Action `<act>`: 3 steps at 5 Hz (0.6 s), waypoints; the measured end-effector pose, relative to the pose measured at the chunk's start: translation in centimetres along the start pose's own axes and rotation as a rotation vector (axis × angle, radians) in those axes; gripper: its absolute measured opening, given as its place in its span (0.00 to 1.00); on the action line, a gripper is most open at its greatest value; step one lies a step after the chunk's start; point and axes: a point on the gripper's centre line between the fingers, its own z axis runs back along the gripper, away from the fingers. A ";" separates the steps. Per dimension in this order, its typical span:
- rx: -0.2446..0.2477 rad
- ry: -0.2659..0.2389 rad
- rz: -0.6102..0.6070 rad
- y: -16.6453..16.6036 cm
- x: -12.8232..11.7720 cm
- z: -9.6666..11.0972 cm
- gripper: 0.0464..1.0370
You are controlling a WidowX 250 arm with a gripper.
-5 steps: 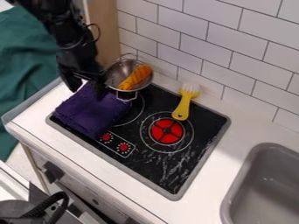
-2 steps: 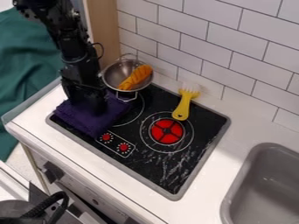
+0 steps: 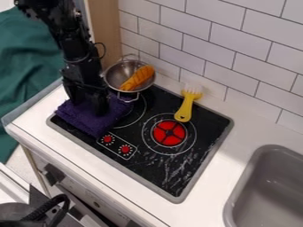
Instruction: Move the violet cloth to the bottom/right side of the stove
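Down onto the violet cloth (image 3: 99, 125) has come the gripper (image 3: 88, 107), its fingers spread apart. Seen from the middle of the stove (image 3: 142, 170), the cloth lies at ten o'clock, the metal pot (image 3: 118, 72) holding an orange item (image 3: 139, 77) at twelve, the yellow brush (image 3: 185, 108) between one and two, the gray sink (image 3: 266, 195) at four.

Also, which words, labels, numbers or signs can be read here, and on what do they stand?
No word or number can be read.
Around the two red dials on the stove: small marks, too small to read.
On the yellow brush: one small dark mark, unclear.
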 end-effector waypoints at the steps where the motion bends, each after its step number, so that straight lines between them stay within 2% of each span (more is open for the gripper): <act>1: 0.002 0.000 -0.002 -0.5 -0.4 0.0 0.96; 2: 0.002 0.020 -0.004 -1.3 -1.2 0.3 0.96; 3: 0.009 0.019 -0.023 -2.7 -1.1 0.9 0.96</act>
